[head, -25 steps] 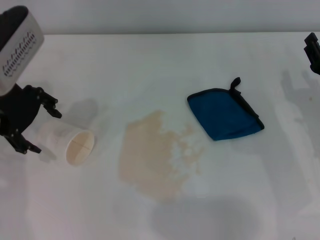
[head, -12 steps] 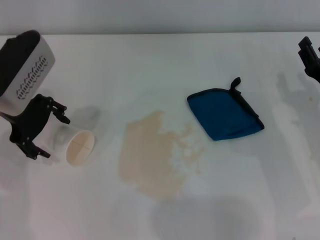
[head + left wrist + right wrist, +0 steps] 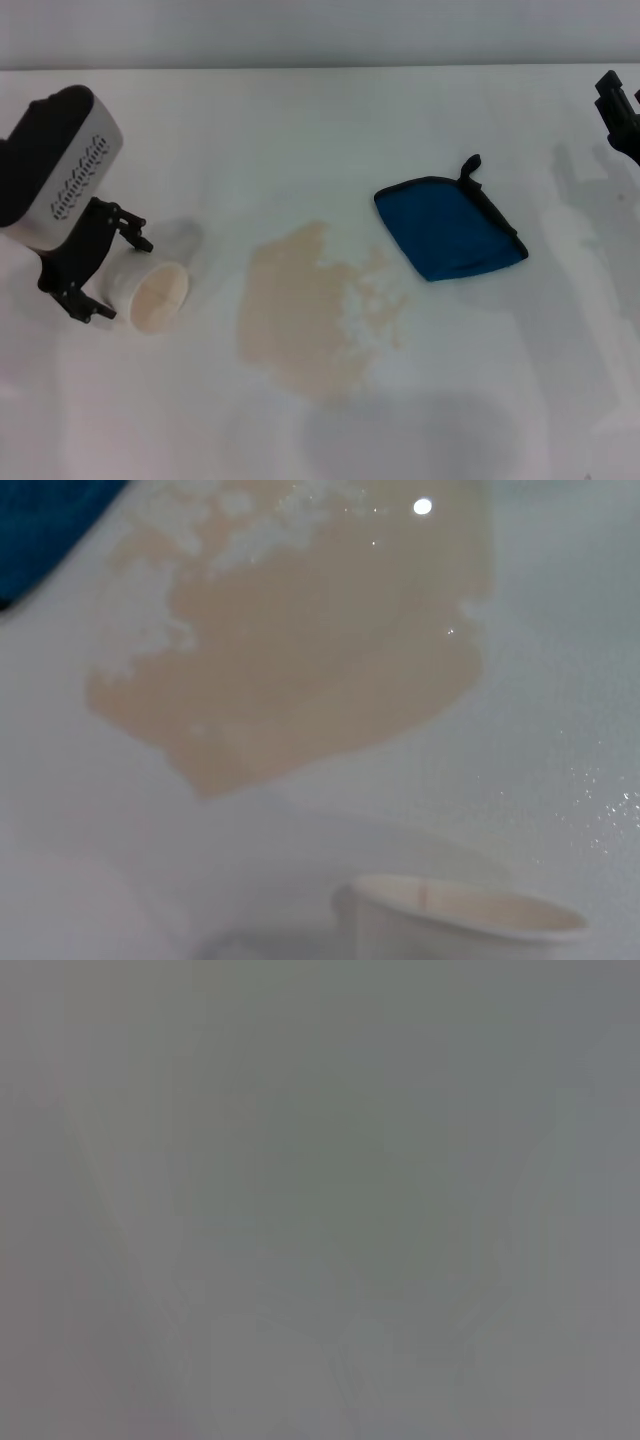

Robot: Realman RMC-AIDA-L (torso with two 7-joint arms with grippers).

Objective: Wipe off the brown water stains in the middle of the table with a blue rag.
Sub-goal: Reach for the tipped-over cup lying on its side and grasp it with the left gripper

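The brown water stains (image 3: 310, 310) spread as a pale tan blotch in the middle of the white table (image 3: 320, 110); they also fill the left wrist view (image 3: 300, 650). The blue rag (image 3: 447, 225) lies flat to the right of the stains, its black loop pointing away from me; one corner shows in the left wrist view (image 3: 45, 525). My left gripper (image 3: 105, 270) is at the left, open, with its fingers either side of a white paper cup (image 3: 150, 285) lying on its side. My right gripper (image 3: 622, 115) sits at the far right edge, away from the rag.
The cup's open mouth (image 3: 460, 912) faces the stains, a short way from them. The table's far edge runs along the top of the head view. The right wrist view shows only plain grey.
My left arm has moved right, closer around the cup, which has stayed about where it was. My right gripper shifted slightly left at the edge. Rag and stains are unchanged.
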